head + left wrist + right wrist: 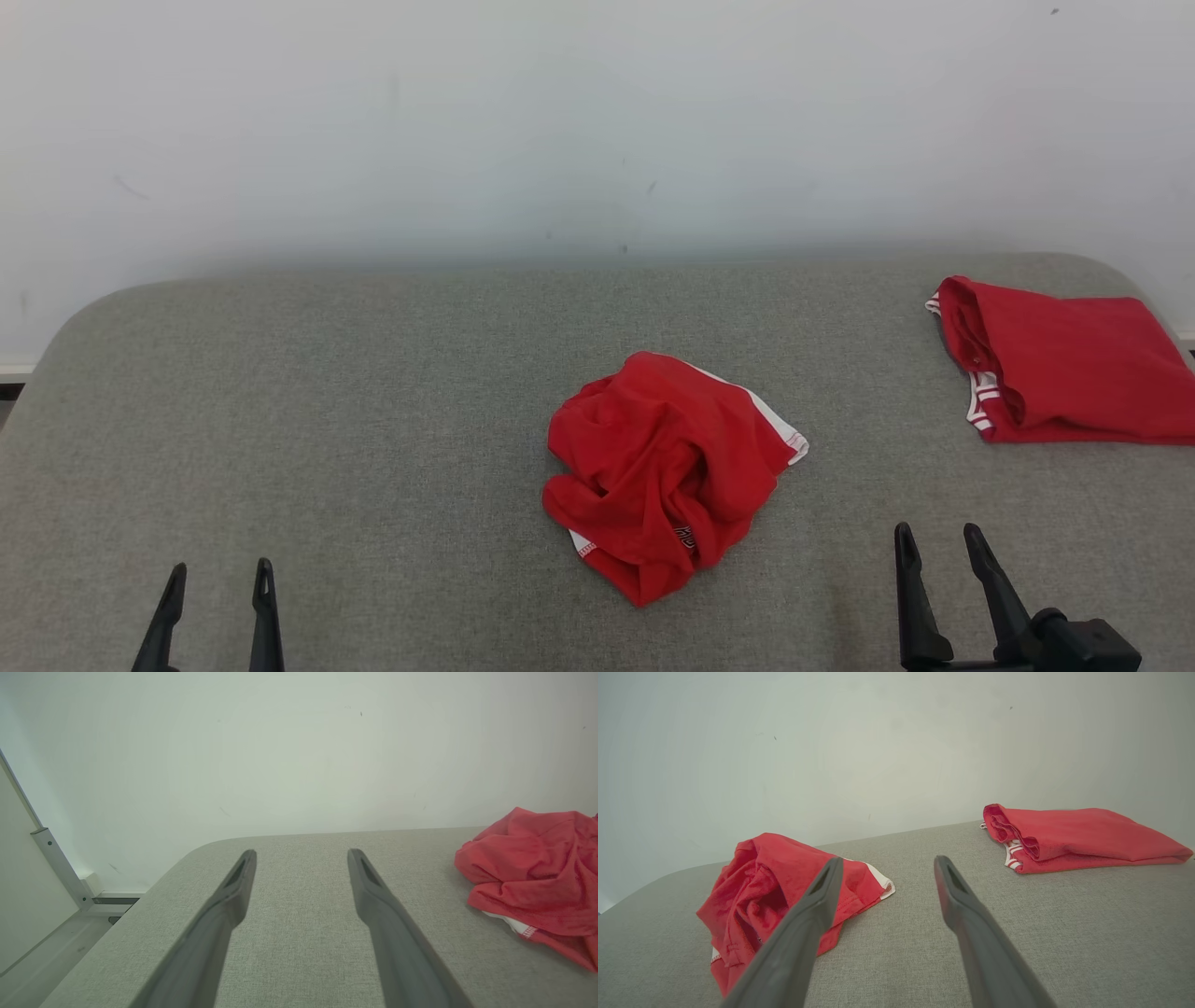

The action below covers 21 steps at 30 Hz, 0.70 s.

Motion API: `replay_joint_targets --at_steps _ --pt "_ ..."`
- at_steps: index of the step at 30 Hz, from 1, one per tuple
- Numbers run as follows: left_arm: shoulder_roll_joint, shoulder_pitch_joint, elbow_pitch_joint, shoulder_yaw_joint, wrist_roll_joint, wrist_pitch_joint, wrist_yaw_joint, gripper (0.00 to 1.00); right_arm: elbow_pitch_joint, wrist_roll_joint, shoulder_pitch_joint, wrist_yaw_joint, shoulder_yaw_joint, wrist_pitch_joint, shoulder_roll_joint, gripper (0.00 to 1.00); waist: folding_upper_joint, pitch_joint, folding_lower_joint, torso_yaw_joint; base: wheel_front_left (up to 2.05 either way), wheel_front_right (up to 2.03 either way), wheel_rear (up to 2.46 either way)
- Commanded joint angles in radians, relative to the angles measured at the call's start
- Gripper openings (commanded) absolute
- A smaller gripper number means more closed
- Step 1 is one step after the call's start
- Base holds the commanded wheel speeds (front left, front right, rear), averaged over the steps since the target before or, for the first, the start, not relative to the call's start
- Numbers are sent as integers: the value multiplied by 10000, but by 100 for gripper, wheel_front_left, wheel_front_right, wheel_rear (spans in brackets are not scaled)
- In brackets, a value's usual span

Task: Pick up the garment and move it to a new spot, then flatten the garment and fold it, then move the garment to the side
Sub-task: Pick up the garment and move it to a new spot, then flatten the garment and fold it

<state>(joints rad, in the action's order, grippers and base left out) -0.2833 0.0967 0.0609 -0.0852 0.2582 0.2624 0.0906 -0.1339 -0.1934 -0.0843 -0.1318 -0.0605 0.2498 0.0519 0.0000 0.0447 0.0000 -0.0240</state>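
- At the middle of the grey worktop (pixel 373 392), a crumpled red garment (pixel 667 471) lies in a loose heap. White trim shows along its far right edge and at its near left hem.
- At the far right corner, a folded red garment (pixel 1064 369) lies flat, well apart from the heap. Its white-striped trim faces left.
- At the near left edge, the left tool (pixel 221 566) has its two dark fingers spread apart with nothing between them. It stands over bare fabric, well left of the heap.
- At the near right, the right tool (pixel 937 528) is also spread wide and holds nothing. It is nearer than the heap and to its right, and does not touch it.
- Beyond the far edge stands a pale wall (pixel 560 121) with a few faint marks.
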Motion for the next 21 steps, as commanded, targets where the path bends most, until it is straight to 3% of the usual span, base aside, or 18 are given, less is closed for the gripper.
replay_joint_targets --at_steps 1,21 --pt "39 -5 31 14 -49 33 -1 100 -12 -66 -88 26 26 43 -31 100 0 2 0 2 0 0 0" --pt "96 -41 132 80 -143 33 -127 100 2 -5 -127 26 -6 -6 -32 100 0 -4 0 4 0 0 0"
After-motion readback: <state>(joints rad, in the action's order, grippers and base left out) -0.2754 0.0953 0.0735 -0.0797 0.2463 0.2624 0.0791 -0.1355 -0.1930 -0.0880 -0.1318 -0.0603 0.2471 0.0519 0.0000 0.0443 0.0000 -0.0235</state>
